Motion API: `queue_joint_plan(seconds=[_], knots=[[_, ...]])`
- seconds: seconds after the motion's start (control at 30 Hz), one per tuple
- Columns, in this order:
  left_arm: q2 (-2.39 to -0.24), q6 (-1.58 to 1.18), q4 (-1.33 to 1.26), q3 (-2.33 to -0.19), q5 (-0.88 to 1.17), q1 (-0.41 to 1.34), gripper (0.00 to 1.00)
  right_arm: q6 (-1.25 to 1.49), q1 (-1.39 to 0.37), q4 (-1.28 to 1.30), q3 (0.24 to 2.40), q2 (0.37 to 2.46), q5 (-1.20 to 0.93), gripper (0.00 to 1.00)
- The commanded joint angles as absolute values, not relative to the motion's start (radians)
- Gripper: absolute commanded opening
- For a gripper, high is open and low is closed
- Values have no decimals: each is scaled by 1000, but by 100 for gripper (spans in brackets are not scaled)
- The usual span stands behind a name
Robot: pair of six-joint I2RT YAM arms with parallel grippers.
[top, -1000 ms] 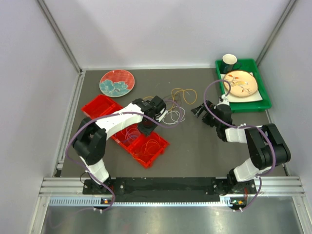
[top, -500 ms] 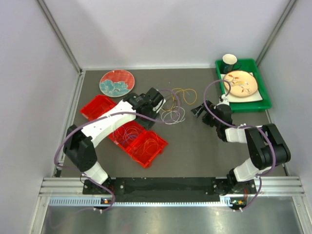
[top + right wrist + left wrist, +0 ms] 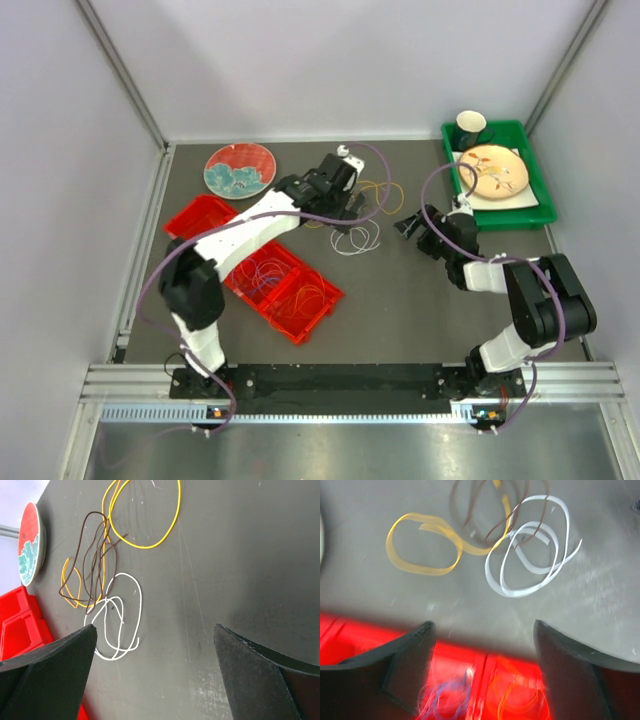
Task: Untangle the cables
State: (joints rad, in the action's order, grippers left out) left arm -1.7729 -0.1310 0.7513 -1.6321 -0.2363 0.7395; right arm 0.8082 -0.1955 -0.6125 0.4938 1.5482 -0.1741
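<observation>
Two arms hover by the cables [image 3: 357, 240], heaped just toward twelve o'clock of the table's middle, with the left gripper [image 3: 484, 627] and right gripper [image 3: 155, 630] both spread wide and empty. The springy white loop [image 3: 530, 555], coiled on itself, crosses limp brown strands [image 3: 95, 555] and glossy yellow wire [image 3: 145, 515]. A clean pick would likely pinch white at its free six o'clock edge and draw it toward the red tray [image 3: 200, 218] at eight o'clock.

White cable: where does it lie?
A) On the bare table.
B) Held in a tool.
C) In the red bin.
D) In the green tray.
A: the white cable lies coiled on the dark table, outside the red bin.
</observation>
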Motion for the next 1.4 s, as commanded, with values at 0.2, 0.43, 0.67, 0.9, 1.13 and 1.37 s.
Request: queue_joint_plan(seconds=[0.2,0.43,0.67,0.9,1.13,1.37], knots=[[-2035,-61,471,-1793,-153,745,99,833,-169,-695,512,1583,-199,99],[-2183,-8,434,-1894,-230,788,99,842,-163,-700,517,1598,-206,99],[-2284,38,430,-1951,-325,810,93,848,-160,-704,523,1611,-212,99],[-2319,58,407,-1959,-494,822,49,850,-158,-701,526,1617,-215,99],[-2295,72,374,-1959,-566,825,0,851,-158,-703,528,1618,-216,99],[-2169,90,452,-2077,-621,818,0,851,-158,-701,528,1620,-216,99]])
